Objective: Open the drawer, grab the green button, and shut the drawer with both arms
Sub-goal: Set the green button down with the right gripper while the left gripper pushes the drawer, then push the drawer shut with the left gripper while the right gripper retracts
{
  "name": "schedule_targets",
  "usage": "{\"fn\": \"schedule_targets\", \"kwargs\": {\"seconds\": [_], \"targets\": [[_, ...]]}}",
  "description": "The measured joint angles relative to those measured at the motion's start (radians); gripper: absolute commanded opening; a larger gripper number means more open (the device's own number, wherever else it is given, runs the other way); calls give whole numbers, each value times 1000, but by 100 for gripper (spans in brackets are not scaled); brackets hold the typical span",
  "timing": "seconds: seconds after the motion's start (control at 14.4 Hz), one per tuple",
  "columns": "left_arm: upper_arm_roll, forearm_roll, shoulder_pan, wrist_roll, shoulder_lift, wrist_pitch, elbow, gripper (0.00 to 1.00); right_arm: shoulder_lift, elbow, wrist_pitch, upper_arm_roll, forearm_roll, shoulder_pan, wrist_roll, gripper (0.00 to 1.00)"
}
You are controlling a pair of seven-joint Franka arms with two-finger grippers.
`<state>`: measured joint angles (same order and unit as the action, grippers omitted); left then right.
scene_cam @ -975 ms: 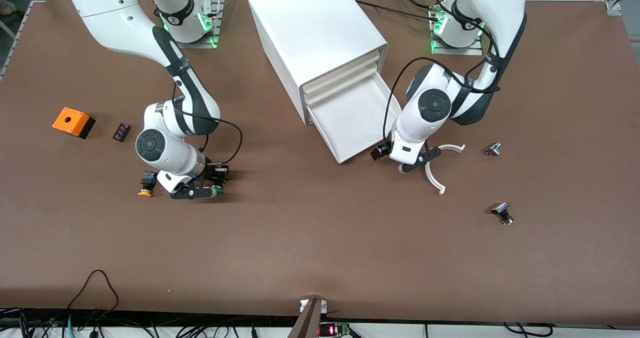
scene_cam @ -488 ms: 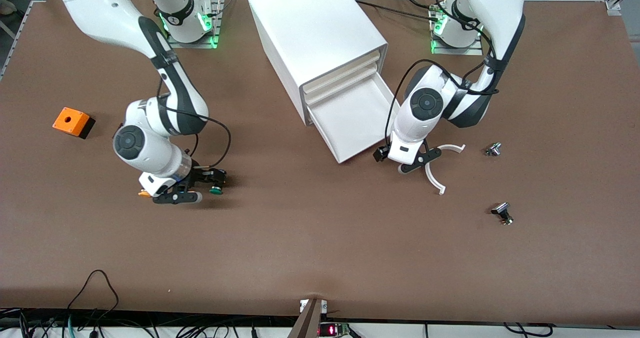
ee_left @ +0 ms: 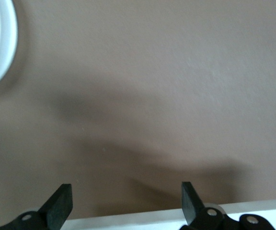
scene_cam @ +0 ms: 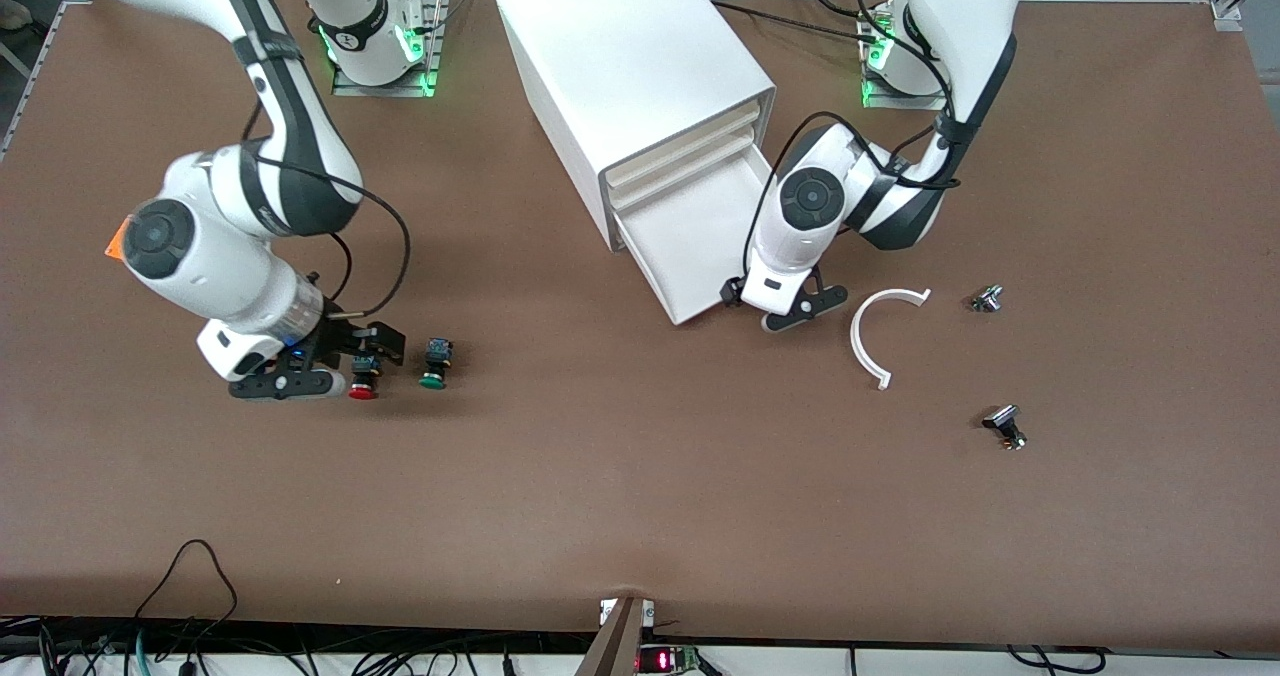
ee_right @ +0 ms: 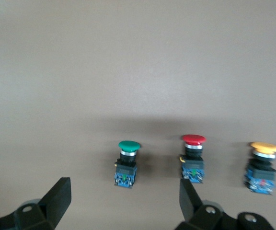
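The drawer [scene_cam: 700,241], the lowest in the white cabinet [scene_cam: 640,66], is pulled out and looks empty. The green-capped button [scene_cam: 434,364] rests on the table toward the right arm's end, beside a red-capped one [scene_cam: 363,380]. My right gripper [scene_cam: 345,364] is open and empty high above them; its wrist view shows the green button [ee_right: 127,163] ahead of the gripper [ee_right: 123,187], apart from the fingers. My left gripper [scene_cam: 775,306] is open and empty at the drawer's front corner; its wrist view shows the gripper [ee_left: 124,190] over the drawer's white edge [ee_left: 152,221].
A yellow-capped button [ee_right: 262,167] sits beside the red one [ee_right: 193,160]. A white curved strip [scene_cam: 865,341] lies near the left gripper. Two small metal parts [scene_cam: 987,299] [scene_cam: 1004,426] lie toward the left arm's end. An orange box [scene_cam: 113,243] peeks from under the right arm.
My right gripper has let go of the green button and drawn back toward the right arm's end. My left gripper moved only a little and is still at the drawer's front corner.
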<state>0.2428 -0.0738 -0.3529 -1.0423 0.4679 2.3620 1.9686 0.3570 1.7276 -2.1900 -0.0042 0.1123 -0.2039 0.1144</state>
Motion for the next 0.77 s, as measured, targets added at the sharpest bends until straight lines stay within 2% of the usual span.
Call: {"fn": "schedule_targets", "kwargs": {"seconds": [0.56, 0.77], "targets": [[111, 0, -1, -11, 0, -118, 0, 100, -245, -7, 270, -52, -39, 3, 7, 100], [152, 3, -1, -13, 0, -152, 0, 100, -329, -11, 351, -35, -57, 40, 13, 100]]}}
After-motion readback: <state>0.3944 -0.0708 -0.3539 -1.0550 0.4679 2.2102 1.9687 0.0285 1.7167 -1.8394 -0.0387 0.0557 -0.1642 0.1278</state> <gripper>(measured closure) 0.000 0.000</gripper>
